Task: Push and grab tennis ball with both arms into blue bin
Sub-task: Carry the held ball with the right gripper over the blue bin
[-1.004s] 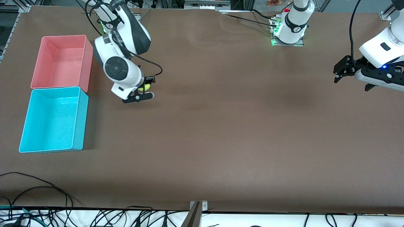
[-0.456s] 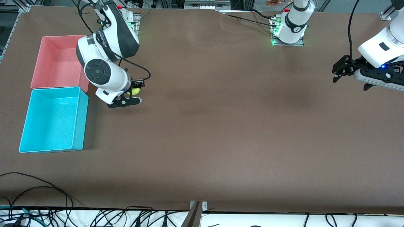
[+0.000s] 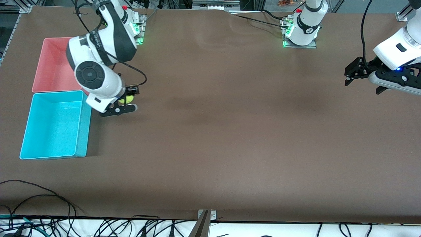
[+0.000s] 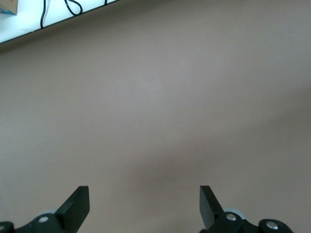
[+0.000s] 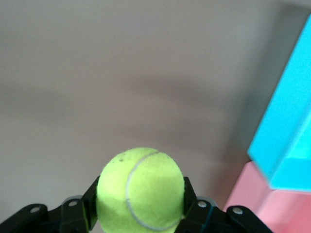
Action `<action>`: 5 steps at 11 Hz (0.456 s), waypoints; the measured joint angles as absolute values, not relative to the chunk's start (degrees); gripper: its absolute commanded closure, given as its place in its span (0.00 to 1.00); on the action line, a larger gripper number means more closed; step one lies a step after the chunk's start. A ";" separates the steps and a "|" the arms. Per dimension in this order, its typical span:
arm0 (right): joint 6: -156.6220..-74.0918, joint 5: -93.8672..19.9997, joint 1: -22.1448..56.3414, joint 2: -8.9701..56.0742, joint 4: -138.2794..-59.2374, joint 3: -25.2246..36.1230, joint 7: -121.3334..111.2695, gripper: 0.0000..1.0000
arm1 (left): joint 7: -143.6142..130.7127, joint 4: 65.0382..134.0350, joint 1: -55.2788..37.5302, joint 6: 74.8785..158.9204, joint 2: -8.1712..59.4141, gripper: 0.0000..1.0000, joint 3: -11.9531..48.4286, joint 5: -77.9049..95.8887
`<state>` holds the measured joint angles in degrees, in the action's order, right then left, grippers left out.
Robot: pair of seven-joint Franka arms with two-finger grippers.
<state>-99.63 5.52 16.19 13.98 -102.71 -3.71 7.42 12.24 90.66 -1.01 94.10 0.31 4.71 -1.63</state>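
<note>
The yellow-green tennis ball (image 3: 129, 98) is held in my right gripper (image 3: 126, 100), which is shut on it above the table beside the blue bin (image 3: 55, 124). In the right wrist view the ball (image 5: 140, 189) fills the space between the black fingers (image 5: 90, 200), with the blue bin's corner (image 5: 286, 136) ahead. My left gripper (image 3: 349, 77) hangs open and empty over the table at the left arm's end; in the left wrist view (image 4: 144, 208) only bare table shows between its fingertips (image 4: 77, 206).
A pink bin (image 3: 61, 64) stands against the blue bin, farther from the front camera, and shows in the right wrist view (image 5: 257, 204). Cables (image 3: 39, 204) lie along the table's front edge.
My right gripper has carried the tennis ball sideways toward the blue bin, now close to its wall. The left gripper has hardly moved.
</note>
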 measured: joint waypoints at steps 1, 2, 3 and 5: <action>-99.63 6.14 15.68 13.99 -102.23 -1.91 3.13 0.66 | 12.15 90.34 -1.01 94.09 0.31 0.00 4.73 -1.59; -99.63 6.65 14.94 14.01 -101.72 -0.37 -0.75 0.66 | 12.07 90.12 -1.01 94.06 0.31 0.00 4.72 -1.57; -99.63 6.87 14.07 14.07 -101.04 1.01 -4.62 0.66 | 12.01 90.04 -1.01 94.04 0.31 0.00 4.69 -1.57; -99.64 7.09 11.67 14.59 -99.10 3.54 -13.79 0.66 | 11.94 90.03 -1.01 93.94 0.31 0.00 4.67 -1.56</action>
